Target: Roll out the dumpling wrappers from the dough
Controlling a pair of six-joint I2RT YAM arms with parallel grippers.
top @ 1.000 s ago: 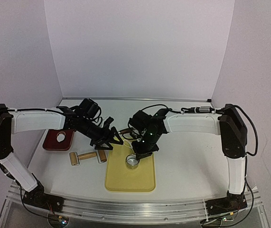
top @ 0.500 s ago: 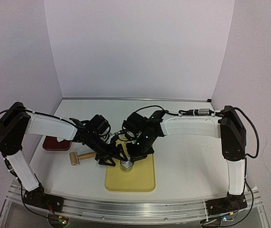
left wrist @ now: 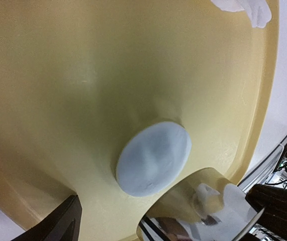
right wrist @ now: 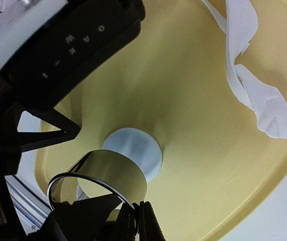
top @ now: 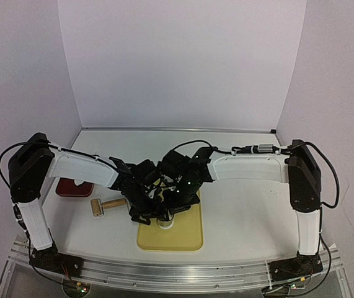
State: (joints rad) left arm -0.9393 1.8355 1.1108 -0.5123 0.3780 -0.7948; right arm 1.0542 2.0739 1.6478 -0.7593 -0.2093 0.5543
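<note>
White dumpling wrapper [left wrist: 153, 158] apparently touches ring [right wrist: 103, 173] held by right end effector [right wrist: 135, 222]

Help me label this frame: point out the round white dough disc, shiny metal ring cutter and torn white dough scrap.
Round white dough disc [left wrist: 153, 158]: left wrist view, its centre.
Shiny metal ring cutter [right wrist: 115, 173]: right wrist view, outer wall.
Torn white dough scrap [right wrist: 271, 115]: right wrist view, wide end.

A round white dumpling wrapper [right wrist: 135, 148] lies flat on the yellow surface [right wrist: 183, 75], lower centre; the metal ring cutter [right wrist: 113, 173] sits tilted at its lower-left edge, rim pinched between the right jaws at the bottom; a ragged dough scrap [right wrist: 271, 115] lies upper right; a black camera housing [right wrist: 78, 40] fills the upper left.
</note>
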